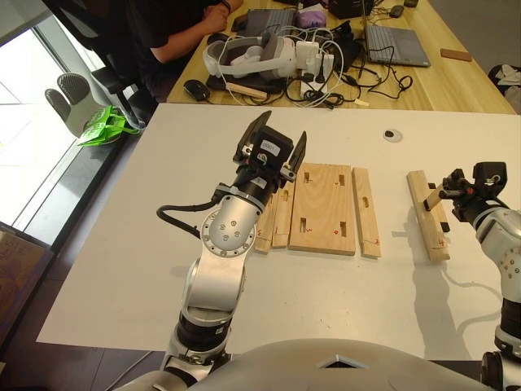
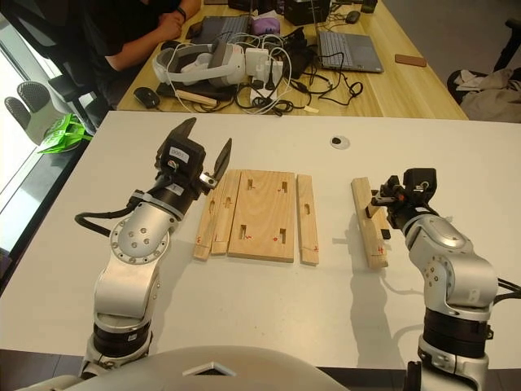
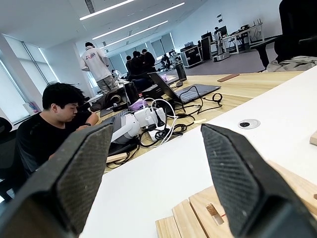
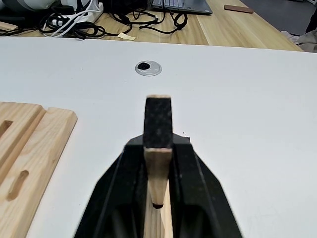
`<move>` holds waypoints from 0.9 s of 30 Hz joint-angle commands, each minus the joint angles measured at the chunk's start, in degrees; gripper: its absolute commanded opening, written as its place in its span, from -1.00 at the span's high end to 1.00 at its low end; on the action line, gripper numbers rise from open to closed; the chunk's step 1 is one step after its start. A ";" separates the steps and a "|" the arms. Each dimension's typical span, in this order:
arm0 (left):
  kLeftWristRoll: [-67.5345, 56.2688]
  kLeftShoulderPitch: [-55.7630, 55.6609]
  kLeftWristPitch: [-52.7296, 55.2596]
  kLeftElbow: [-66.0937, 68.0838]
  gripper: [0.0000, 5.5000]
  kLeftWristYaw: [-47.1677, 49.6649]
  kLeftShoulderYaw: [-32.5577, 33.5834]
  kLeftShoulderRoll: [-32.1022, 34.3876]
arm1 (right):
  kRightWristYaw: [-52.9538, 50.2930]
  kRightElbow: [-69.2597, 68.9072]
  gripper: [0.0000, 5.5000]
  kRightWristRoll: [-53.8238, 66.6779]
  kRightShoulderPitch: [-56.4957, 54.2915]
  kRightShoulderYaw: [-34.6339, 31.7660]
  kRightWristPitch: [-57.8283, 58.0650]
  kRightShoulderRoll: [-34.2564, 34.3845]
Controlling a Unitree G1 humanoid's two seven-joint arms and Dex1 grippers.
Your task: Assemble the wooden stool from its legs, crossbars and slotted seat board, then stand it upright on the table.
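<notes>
Left gripper (image 2: 210, 134) hangs with fingers spread wide, touching nothing, above two slotted strips (image 2: 218, 228) lying just left of the seat board (image 1: 323, 208); seat board lies flat on the white table (image 1: 114, 269), with a third strip (image 1: 365, 212) just right of it; well right of the board, right gripper (image 1: 446, 194) pinches a short stick set in a wooden leg (image 1: 432, 235) near its far end; cable grommet (image 1: 393, 134) sits beyond the board.

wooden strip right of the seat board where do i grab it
From above, probably, pinching across the narrow width at the middle of the wooden strip: it lies flat, long and thin. Its right side is free; the seat board lies close on its left, leaving that finger little room.
</notes>
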 commanded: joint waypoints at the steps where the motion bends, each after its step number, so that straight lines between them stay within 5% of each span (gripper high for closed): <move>1: -0.03 -0.85 0.66 0.22 -0.18 0.22 0.15 0.28 | 1.74 3.54 0.86 -2.00 0.47 2.31 0.74 -0.35; 6: 0.18 -0.72 0.43 0.29 -0.18 0.58 -0.12 0.35 | 2.18 3.93 0.86 -2.38 -1.75 1.48 -1.47 1.13; 14: 0.10 -0.38 0.26 0.15 -0.18 1.21 -0.24 0.50 | 2.65 2.30 0.40 0.09 -5.29 -1.86 -3.97 4.60; 27: -0.23 -0.23 -0.41 0.69 -0.18 1.96 -0.67 0.29 | 1.83 -3.77 0.40 0.51 -20.00 -0.25 -13.01 6.52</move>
